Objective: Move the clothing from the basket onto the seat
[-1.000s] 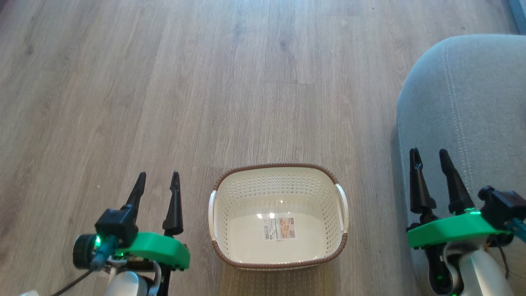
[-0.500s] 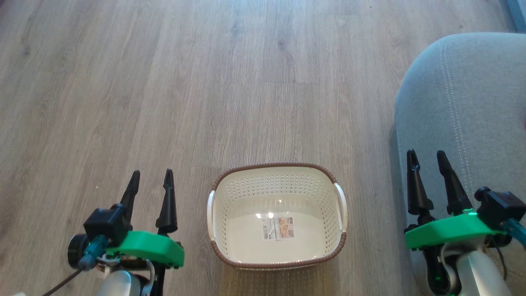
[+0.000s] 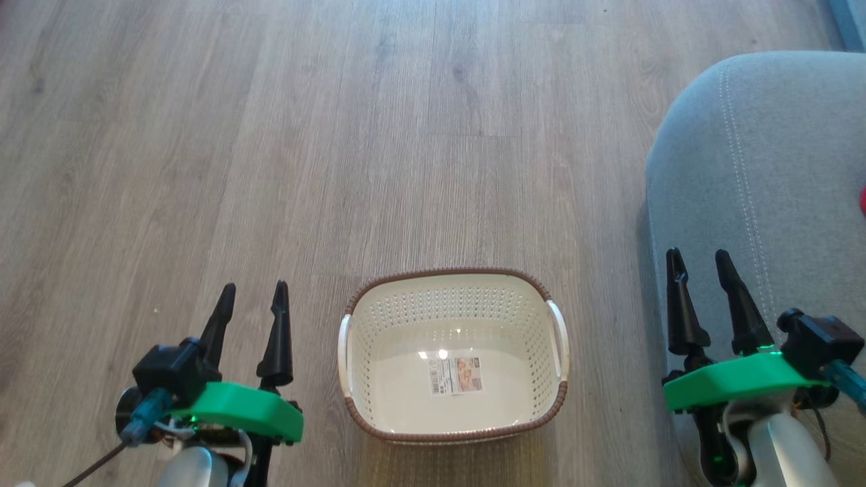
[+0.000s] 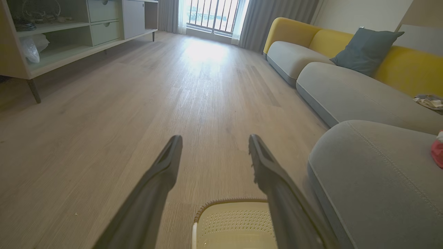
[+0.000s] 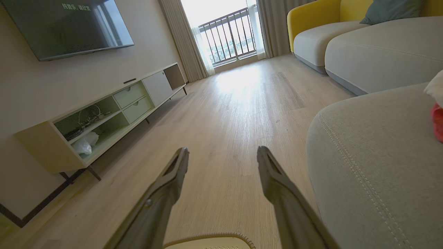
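Left gripper at 8 o'clock and right gripper at 4 o'clock, fingers parted, gripping nothing. Between them at 6 o'clock, the basket sits on the wood floor. At 3 o'clock, the grey seat carries red clothing at its right edge.

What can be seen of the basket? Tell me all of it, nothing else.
The basket is a small cream-white plastic tub, rounded rectangular, its walls pierced with small holes. A brown woven-look rim runs round the top, with a white handle on each short side. It stands upright on the wooden floor, to the left of the grey seat and apart from it. It is empty; a label sticker shows on its glossy bottom. Only the floor touches it.
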Controlling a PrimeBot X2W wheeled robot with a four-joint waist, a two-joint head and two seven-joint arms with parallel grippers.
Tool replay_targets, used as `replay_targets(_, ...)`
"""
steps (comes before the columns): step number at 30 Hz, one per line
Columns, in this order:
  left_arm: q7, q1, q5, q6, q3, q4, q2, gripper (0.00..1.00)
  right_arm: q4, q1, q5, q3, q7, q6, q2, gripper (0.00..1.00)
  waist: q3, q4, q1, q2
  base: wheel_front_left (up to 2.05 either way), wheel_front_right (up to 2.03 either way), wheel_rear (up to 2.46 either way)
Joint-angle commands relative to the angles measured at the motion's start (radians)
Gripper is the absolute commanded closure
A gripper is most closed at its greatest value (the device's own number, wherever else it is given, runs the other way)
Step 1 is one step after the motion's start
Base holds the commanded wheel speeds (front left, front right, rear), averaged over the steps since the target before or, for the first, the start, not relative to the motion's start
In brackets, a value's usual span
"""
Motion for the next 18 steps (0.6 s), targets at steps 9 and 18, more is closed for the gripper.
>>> replay_targets(9, -0.005, -0.017, -0.030, -0.018, 0.042, -0.022, 0.000, 0.00, -0.021, -0.034, 0.005, 0.018, -0.005, 0.000, 0.003, 0.00, -0.004, -0.006, 0.0001, 0.0000, 0.00, 0.00, 0.00)
replay_targets(18, 0.005, 0.013, -0.064, -0.023, -0.003, 0.069, 0.000, 1.00, 0.068, 0.020, 0.023, 0.004, 0.006, 0.000, 0.001, 1.00, -0.004, -0.009, 0.0001, 0.0000, 0.00, 0.00, 0.00)
